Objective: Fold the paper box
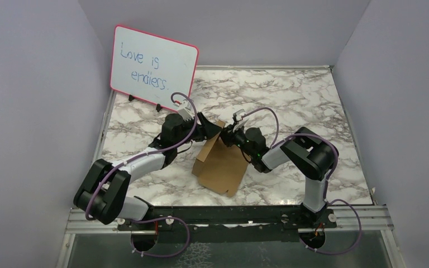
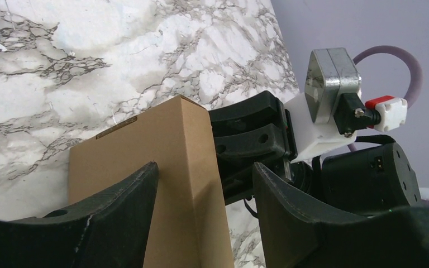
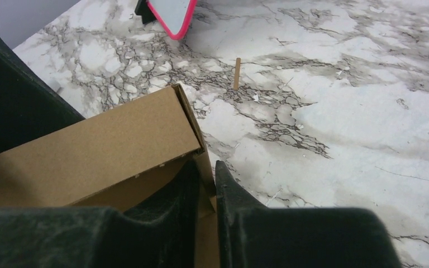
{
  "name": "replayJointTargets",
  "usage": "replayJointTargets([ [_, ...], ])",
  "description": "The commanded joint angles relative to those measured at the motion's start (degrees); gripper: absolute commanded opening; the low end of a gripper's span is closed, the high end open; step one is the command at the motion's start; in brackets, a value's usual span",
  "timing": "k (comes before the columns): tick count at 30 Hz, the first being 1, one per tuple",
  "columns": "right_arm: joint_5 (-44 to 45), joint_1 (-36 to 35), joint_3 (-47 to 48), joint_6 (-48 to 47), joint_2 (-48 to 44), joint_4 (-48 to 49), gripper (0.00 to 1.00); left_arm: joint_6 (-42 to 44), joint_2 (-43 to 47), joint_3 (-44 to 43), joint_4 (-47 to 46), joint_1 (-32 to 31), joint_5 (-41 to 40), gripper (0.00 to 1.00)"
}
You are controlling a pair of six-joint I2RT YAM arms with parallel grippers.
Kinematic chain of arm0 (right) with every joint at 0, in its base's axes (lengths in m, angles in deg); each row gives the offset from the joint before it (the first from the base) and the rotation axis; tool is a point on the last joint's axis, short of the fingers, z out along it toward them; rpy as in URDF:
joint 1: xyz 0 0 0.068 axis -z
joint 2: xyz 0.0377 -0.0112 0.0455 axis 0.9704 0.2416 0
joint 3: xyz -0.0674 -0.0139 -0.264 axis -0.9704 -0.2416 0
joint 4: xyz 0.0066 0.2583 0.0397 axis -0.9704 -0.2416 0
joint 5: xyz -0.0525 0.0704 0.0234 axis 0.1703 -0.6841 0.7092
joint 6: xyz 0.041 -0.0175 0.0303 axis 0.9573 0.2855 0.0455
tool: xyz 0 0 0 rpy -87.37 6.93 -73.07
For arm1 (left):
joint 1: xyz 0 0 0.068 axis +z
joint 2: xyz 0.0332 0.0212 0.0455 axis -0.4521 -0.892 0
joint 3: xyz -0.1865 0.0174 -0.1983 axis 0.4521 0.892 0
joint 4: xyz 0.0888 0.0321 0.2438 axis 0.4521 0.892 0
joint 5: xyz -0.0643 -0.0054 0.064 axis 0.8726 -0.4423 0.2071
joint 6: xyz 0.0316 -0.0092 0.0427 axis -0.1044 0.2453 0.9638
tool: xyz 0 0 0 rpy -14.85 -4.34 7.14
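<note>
The paper box (image 1: pixel 223 167) is brown cardboard lying mid-table, its left side folded up into a raised wall. Both grippers meet at that wall's top. In the left wrist view the folded wall (image 2: pixel 162 145) stands between the spread fingers of my left gripper (image 2: pixel 205 164); the left finger rests against it and the right finger is apart from it. My left gripper (image 1: pixel 215 133) is open. My right gripper (image 3: pixel 205 164) is shut on a thin end flap at the corner of the box (image 3: pixel 100 151), one finger inside and one outside. From above, the right gripper (image 1: pixel 227 135) faces the left one.
A pink-framed whiteboard (image 1: pixel 153 64) stands at the back left on black feet. A small wooden stick (image 3: pixel 237 72) lies on the marble beyond the box. Grey walls close in the table on three sides. The right arm's wrist (image 2: pixel 332 78) sits close behind the wall.
</note>
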Motion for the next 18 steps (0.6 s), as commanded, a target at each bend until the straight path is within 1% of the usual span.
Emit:
replayJointTargets([
  [1, 1.3, 0.1, -1.1, -0.1, -0.5, -0.4, 0.21, 0.1, 3.0, 0.0, 1.4, -0.5, 5.9, 0.64],
  [7, 2.3, 0.1, -3.1, -2.8, -3.9, -3.1, 0.32, 7.1, 7.0, -3.6, 14.5, 0.6, -3.0, 0.71],
  [12, 3.3, 0.1, -4.0, -3.5, -5.8, -4.3, 0.33, 10.5, 11.1, -5.7, 22.6, 0.5, -9.6, 0.74],
  [13, 4.2, 0.1, -4.5, -4.0, -7.1, -5.0, 0.34, 12.2, 16.2, -5.9, 29.3, 0.3, -14.2, 0.75],
  [18, 2.3, 0.1, -3.7, -7.0, -7.4, -5.3, 0.43, 12.7, 22.6, -4.5, 37.0, -1.4, -18.6, 0.76],
])
